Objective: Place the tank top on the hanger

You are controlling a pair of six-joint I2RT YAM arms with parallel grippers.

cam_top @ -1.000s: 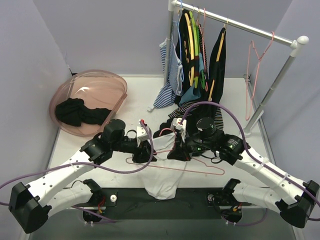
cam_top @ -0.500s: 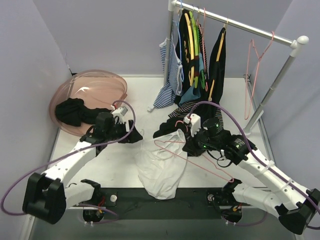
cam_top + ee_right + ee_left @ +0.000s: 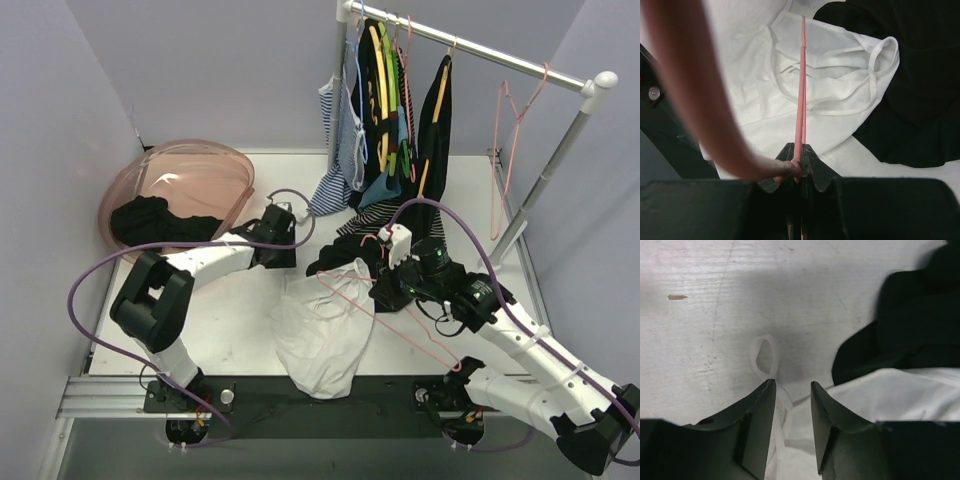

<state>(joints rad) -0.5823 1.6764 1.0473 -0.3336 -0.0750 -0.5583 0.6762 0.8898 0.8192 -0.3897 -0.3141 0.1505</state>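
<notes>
The white tank top (image 3: 318, 325) lies crumpled on the table, its hem over the front edge. My right gripper (image 3: 385, 290) is shut on the pale-pink hanger (image 3: 350, 300), held tilted over the top's upper part. In the right wrist view the hanger (image 3: 801, 75) runs straight out from the shut gripper (image 3: 799, 147) above the tank top (image 3: 750, 100). My left gripper (image 3: 283, 243) is just beyond the top's far left corner. In the left wrist view it (image 3: 792, 385) is open, with the tank top (image 3: 890, 395) under it and a strap loop (image 3: 764, 357) just ahead.
A black garment (image 3: 335, 255) lies on the table behind the tank top, also in the left wrist view (image 3: 910, 325). A pink basin (image 3: 190, 185) with dark cloth stands at back left. A clothes rack (image 3: 480, 48) holds garments, coloured hangers and a spare pink hanger (image 3: 510, 130).
My left arm has come down from the hanger, pulled back and folded, its gripper now at the top's far left corner. My right gripper has lowered and tilted the hanger.
</notes>
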